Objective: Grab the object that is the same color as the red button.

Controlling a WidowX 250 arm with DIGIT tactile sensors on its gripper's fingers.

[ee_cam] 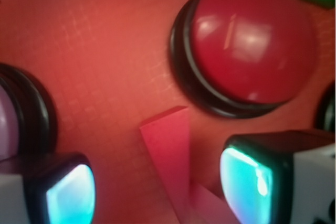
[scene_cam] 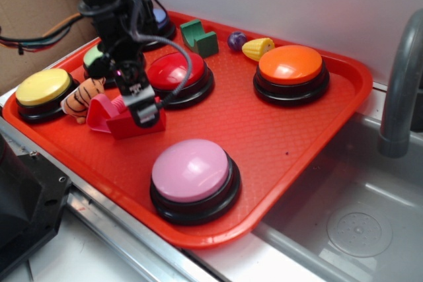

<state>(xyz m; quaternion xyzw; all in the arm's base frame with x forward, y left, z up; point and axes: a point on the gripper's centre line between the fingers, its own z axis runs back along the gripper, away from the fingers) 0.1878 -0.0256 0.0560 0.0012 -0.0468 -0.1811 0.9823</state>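
Exterior view: a red tray (scene_cam: 317, 130) sits on a metal counter (scene_cam: 132, 242) beside a sink (scene_cam: 357, 222), and on it the deep-red wedge block (scene_cam: 109, 118) lies near the left side, just in front of the red button (scene_cam: 177, 72) and right beside a small striped tiger toy (scene_cam: 82, 96). The block's long axis runs roughly left to right across the tray, with its sloped top rising toward the left end. The black arm (scene_cam: 112, 11) reaches down from the upper left, bent over the red button, and its gripper (scene_cam: 142, 111) points down at the right-hand part of the block. Wrist view: the two fingers (ee_cam: 68, 195) show at the bottom corners, spread apart, with the block (ee_cam: 170, 156) lying between them as a long bar running from the middle of the picture down toward the bottom edge, closer to the right finger; whether that finger touches it I cannot tell. The gripper is open, holding nothing. The red button (ee_cam: 252, 45) fills the upper right of this view. Elsewhere on the tray are a pink button (scene_cam: 192, 173) in front, an orange button (scene_cam: 291, 70) to the right and a yellow button (scene_cam: 43, 90) at the far left.
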